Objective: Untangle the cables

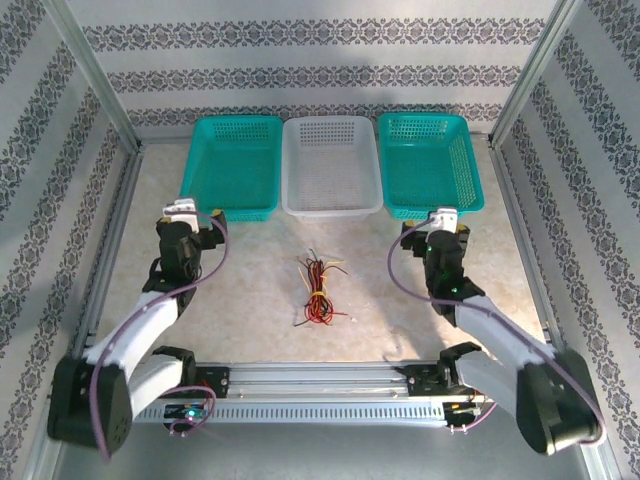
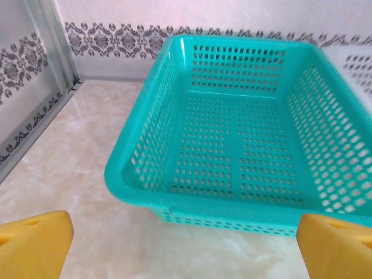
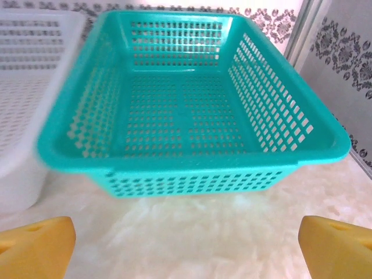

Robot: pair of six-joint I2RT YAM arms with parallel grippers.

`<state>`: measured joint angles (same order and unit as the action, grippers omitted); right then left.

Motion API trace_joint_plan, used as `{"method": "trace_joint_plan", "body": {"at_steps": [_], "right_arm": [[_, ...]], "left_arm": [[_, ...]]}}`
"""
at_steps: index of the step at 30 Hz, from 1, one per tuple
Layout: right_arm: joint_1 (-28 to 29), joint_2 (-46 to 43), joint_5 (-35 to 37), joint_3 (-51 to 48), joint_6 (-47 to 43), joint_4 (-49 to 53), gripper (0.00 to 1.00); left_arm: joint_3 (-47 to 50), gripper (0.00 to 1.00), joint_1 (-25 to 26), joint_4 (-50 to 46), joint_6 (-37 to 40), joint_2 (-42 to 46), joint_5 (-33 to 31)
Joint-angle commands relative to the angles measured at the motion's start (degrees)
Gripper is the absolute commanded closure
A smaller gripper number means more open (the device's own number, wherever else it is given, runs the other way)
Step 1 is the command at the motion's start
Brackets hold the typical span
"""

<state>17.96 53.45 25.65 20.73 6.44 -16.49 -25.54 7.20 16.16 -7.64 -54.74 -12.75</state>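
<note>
A tangled bundle of thin red, yellow and black cables (image 1: 318, 290) lies on the table midway between the two arms. My left gripper (image 1: 196, 216) hovers to the left of it, pointing at the left teal basket (image 1: 236, 165). Its yellow fingertips (image 2: 35, 241) stand wide apart with nothing between them, so my left gripper (image 2: 192, 247) is open. On the other side, my right gripper (image 1: 440, 222) faces the right teal basket (image 1: 428, 162). My right gripper (image 3: 189, 247) is open too, yellow fingertips (image 3: 38, 244) far apart over bare table.
Three baskets stand in a row at the back: left teal basket (image 2: 232, 133), white basket (image 1: 331, 165) in the middle, right teal basket (image 3: 180, 110). White basket (image 3: 23, 87) adjoins the right teal one. Metal frame posts and patterned walls enclose the table.
</note>
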Motion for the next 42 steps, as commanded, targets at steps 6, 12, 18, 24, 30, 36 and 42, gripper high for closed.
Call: {"method": "trace_joint_plan", "body": {"at_steps": [6, 12, 18, 24, 30, 36, 42], "right_arm": [[5.19, -19.77, 10.67, 11.06, 18.98, 46.21, 0.02], [21.31, -0.02, 13.59, 32.26, 40.77, 67.07, 0.02], [38.23, 16.47, 9.31, 42.58, 45.63, 70.44, 0.02], [44.99, 14.70, -2.83, 33.46, 49.46, 60.85, 0.01], [52.97, 18.40, 0.29, 32.39, 49.11, 60.14, 0.02], [52.97, 27.85, -0.55, 34.41, 45.93, 53.02, 0.02], [46.61, 30.53, -15.81, 29.29, 43.68, 38.37, 0.03]], "left_arm": [[-7.86, 0.01, 6.97, -37.25, -16.82, 8.09, 1.02], [-15.80, 0.06, 14.40, -40.92, -29.12, 5.33, 8.87], [-27.30, 0.25, 19.62, -45.98, -29.90, -1.61, 9.02], [-32.07, 0.19, 19.82, -45.90, -31.48, -2.39, 6.87], [-32.65, 0.01, 19.84, -45.22, -35.32, -3.70, 9.68], [-31.16, 0.12, 20.03, -45.56, -35.42, -6.54, 19.08], [-27.86, 0.15, 19.95, -49.97, -34.60, -3.09, 20.00]]}}
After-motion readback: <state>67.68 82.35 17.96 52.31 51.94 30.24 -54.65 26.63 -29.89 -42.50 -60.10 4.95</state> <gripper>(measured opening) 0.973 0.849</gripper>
